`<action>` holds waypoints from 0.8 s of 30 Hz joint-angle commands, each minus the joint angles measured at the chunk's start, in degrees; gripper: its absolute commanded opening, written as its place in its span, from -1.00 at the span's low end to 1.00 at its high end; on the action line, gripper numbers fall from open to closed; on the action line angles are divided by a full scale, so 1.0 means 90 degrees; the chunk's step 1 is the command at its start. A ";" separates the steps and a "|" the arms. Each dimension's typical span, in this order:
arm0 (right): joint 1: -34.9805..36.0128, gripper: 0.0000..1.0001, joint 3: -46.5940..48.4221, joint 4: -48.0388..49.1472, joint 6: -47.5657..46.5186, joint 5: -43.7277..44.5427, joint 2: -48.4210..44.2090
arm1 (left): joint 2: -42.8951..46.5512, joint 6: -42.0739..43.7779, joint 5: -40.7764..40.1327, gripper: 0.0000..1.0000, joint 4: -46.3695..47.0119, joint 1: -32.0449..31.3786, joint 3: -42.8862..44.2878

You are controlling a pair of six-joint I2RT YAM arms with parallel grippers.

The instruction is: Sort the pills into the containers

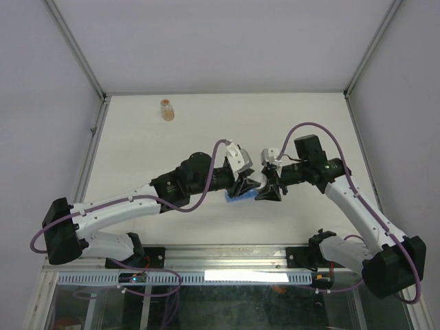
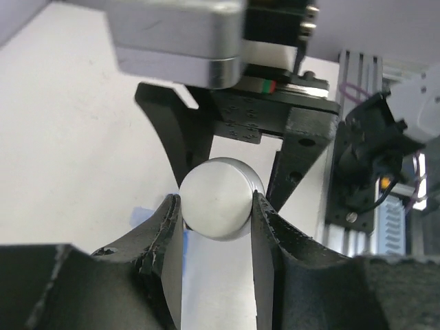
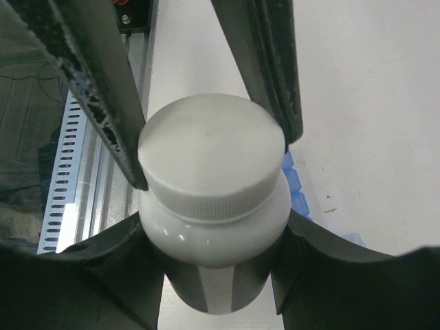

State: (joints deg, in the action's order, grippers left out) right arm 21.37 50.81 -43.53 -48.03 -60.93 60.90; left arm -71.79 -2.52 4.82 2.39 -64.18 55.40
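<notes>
A small white bottle [image 3: 213,234] with a white ribbed cap [image 3: 210,148] is held between both grippers above the table. My right gripper [image 3: 214,237] is shut on the bottle's body. My left gripper [image 2: 214,206] is shut on the cap [image 2: 218,196], and its fingers [image 3: 110,103] show from above in the right wrist view. In the top view the left gripper [image 1: 245,185] and right gripper [image 1: 269,188] meet tip to tip and partly hide the bottle. The translucent-blue containers [image 1: 234,196] lie on the table just below them and also show in the right wrist view [image 3: 292,180]. No pills show.
A small amber-orange bottle [image 1: 167,110] stands at the far left of the white table. The metal rail [image 1: 227,256] runs along the near edge by the arm bases. White walls close in the table on three sides.
</notes>
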 commanded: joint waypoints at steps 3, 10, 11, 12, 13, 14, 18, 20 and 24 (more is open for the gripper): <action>-0.0071 -1.00 0.0209 0.0344 0.0198 -0.0162 -0.0087 | -0.0146 0.3508 0.2946 -0.90 -0.0169 0.0252 -0.0138; -0.0074 -1.00 0.0200 0.0335 0.0172 -0.0174 -0.0078 | -0.0278 0.2935 0.3639 -0.11 0.0074 0.1047 0.0181; -0.0078 -1.00 0.0204 0.0335 0.0175 -0.0176 -0.0078 | -0.0191 0.2767 0.3463 0.13 0.0204 0.1056 0.0103; -0.0078 -1.00 0.0204 0.0335 0.0175 -0.0174 -0.0079 | -0.0093 0.2543 0.3241 0.27 0.0414 0.1056 -0.0054; -0.0076 -1.00 0.0208 0.0330 0.0164 -0.0174 -0.0085 | 0.0040 0.2315 0.3051 0.41 0.0669 0.1055 -0.0249; -0.0077 -1.00 0.0213 0.0327 0.0170 -0.0174 -0.0079 | 0.0224 0.1932 0.2806 0.64 0.1155 0.1057 -0.0503; -0.0079 -1.00 0.0213 0.0324 0.0166 -0.0174 -0.0078 | 0.0996 0.0494 0.1866 0.98 0.2389 0.1057 -0.1462; -0.0072 -1.00 0.0214 0.0324 0.0170 -0.0182 -0.0073 | 0.1295 -0.0390 0.1337 0.98 0.2496 0.1057 -0.1668; -0.0074 -1.00 0.0200 0.0330 0.0164 -0.0185 -0.0058 | 0.1592 -0.1948 0.0782 0.98 0.2480 0.1051 -0.1852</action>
State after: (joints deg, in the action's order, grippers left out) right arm 20.91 50.78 -42.68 -47.40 -60.49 60.75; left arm -60.97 -2.02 19.51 17.17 -54.70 39.40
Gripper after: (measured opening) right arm 0.546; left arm 0.990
